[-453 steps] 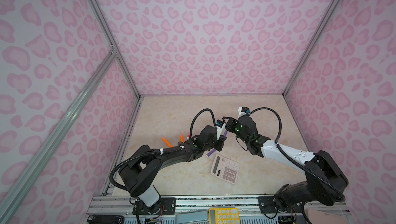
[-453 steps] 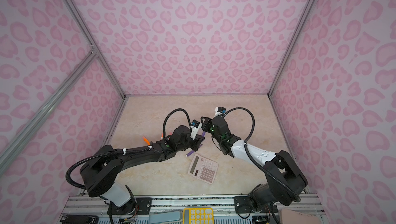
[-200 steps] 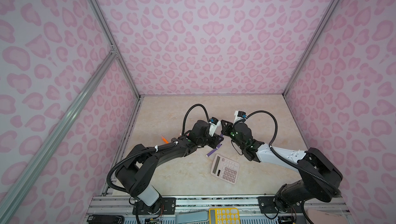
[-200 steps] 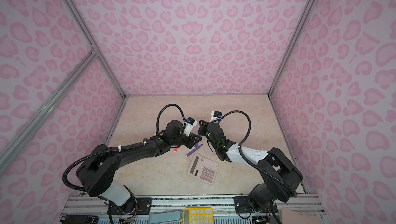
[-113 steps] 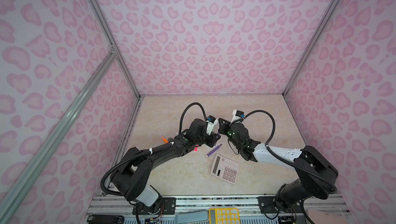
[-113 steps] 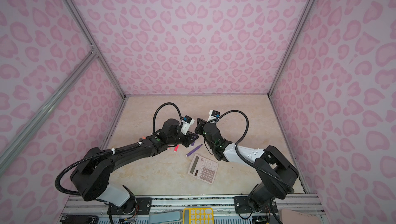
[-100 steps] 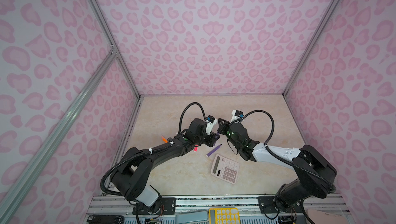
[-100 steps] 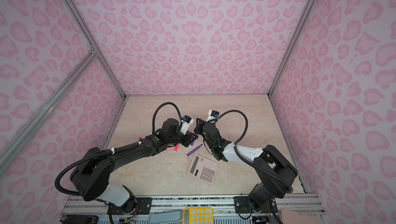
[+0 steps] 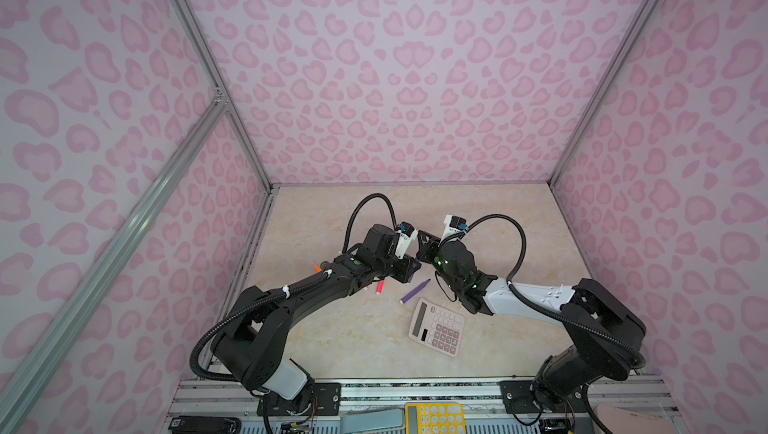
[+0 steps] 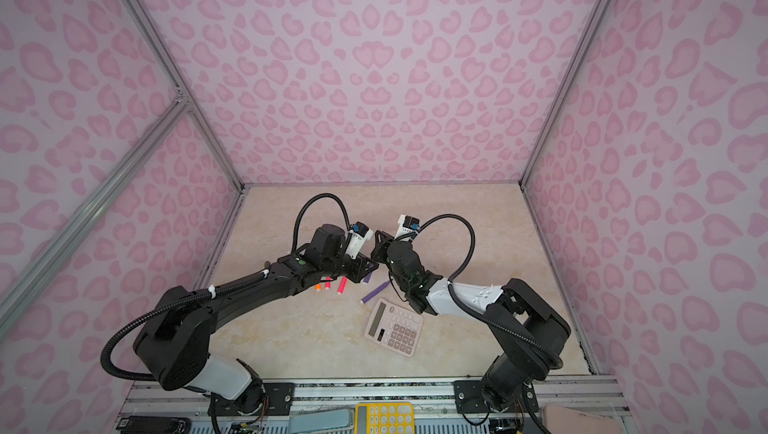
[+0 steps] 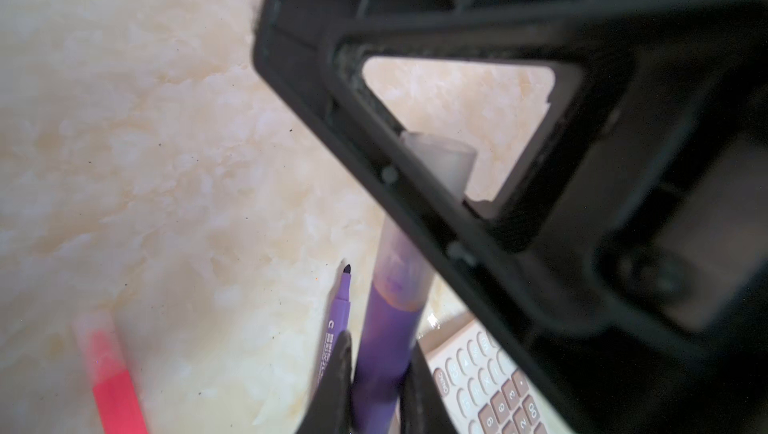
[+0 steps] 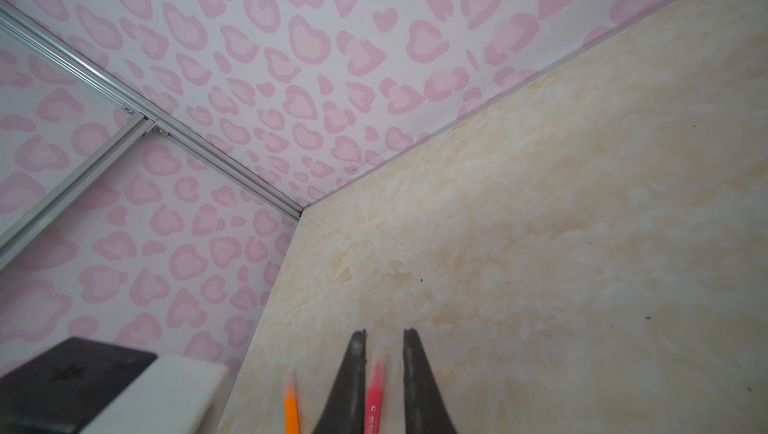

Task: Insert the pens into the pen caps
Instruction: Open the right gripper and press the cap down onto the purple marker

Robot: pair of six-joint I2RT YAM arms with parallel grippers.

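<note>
1. While the left gripper (image 11: 379,353) is clenched on the barrel of a slim purple marker pen (image 11: 384,311), that pen appears to be carried clear of the cream marbled tabletop (image 9: 498,211). Its tapered end sits inside a short clear translucent plastic cap (image 11: 399,253).
2. Pen and cap share one long axis, which runs from the left gripper straight towards the right gripper (image 12: 384,332). The cap end lies on the right gripper's side, so any seating push would, on this reading, have to travel along that line.
3. Right gripper: jaws drawn almost together. One black finger (image 11: 390,174) crosses in front of the cap in the left wrist view, and whether the cap is pinched cannot be told. The right wrist view shows only pens on the table beyond the fingertips.
4. Nearest uncapped work: a second purple marker pen (image 9: 414,291) lies flat between the grippers and the pinkish calculator (image 9: 436,328). It lies diagonally, dark tip towards the right arm, which appears the nearer.
5. A pink-red marker pen (image 10: 342,285) and an orange marker pen (image 10: 318,287) lie just beside the left forearm. Whether they wear caps is too blurred to tell.
6. Hidden or unclear:
   - how far the cap is seated;
   - the grip point in both top views, where the two wrists overlap;
   - any spare caps, which no view resolves;
   - the full count of pens.
</note>
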